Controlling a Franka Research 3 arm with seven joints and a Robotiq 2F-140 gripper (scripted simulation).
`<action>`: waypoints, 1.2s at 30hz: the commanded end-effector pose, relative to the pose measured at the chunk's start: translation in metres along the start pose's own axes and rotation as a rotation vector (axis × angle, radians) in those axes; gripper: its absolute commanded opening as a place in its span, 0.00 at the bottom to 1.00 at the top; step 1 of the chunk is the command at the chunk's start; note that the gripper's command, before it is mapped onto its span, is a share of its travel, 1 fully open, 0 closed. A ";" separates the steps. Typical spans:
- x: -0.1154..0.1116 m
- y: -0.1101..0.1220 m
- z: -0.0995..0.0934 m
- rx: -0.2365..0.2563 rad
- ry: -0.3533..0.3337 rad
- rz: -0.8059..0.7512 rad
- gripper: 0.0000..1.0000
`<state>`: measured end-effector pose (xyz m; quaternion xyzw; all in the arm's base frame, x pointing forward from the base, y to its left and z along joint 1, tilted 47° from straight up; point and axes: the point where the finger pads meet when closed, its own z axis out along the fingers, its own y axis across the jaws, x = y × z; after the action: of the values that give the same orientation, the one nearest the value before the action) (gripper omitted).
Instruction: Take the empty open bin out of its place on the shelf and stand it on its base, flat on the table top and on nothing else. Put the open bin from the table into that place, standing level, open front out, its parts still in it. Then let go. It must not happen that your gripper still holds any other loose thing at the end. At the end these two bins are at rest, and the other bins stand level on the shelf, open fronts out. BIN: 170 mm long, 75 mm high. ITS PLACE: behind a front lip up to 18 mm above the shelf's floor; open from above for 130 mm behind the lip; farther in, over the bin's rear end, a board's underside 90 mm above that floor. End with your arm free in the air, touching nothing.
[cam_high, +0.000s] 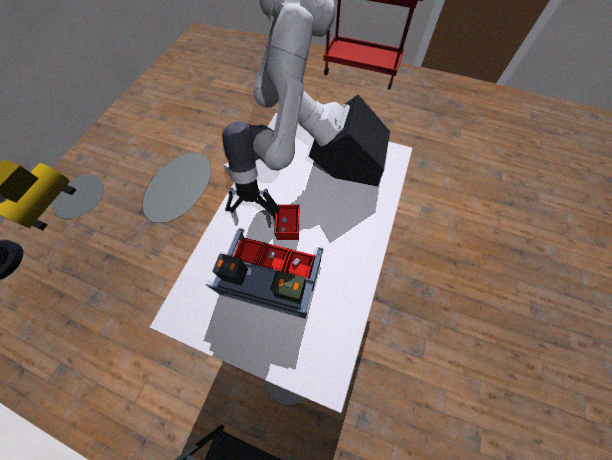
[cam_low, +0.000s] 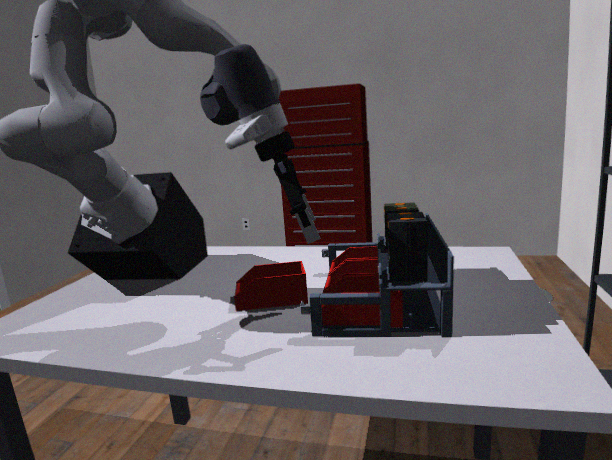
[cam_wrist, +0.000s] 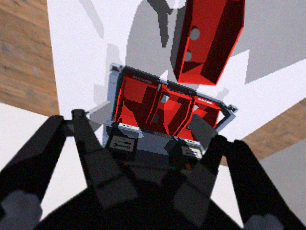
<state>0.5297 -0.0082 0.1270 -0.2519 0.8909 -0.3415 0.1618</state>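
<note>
A grey shelf (cam_high: 267, 272) stands on the white table with three red bins in a row. The left bin (cam_high: 249, 248) looks empty; it also shows in the wrist view (cam_wrist: 136, 97). The middle bin (cam_high: 274, 256) and the right bin (cam_high: 300, 263) each hold a grey part. Another red open bin (cam_high: 287, 221) with two grey parts stands on the table just in front of the shelf, seen also in the side view (cam_low: 271, 286) and the wrist view (cam_wrist: 210, 40). My gripper (cam_high: 250, 202) (cam_low: 310, 232) is open and empty. It hangs tilted in the air above the table, beside that bin.
Two dark boxes with orange marks sit on the shelf's top board, one at the left (cam_high: 230, 268) and one at the right (cam_high: 288, 286). The robot's black base block (cam_high: 352, 142) stands at the table's far end. A red drawer cabinet (cam_low: 327, 165) stands behind the table.
</note>
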 end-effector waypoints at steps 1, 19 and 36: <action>-0.008 0.006 -0.001 0.016 -0.028 0.075 1.00; -0.019 0.039 0.001 0.033 -0.084 0.151 1.00; -0.020 0.046 0.002 0.037 -0.096 0.169 1.00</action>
<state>0.5304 0.0293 0.0965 -0.1958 0.8929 -0.3326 0.2318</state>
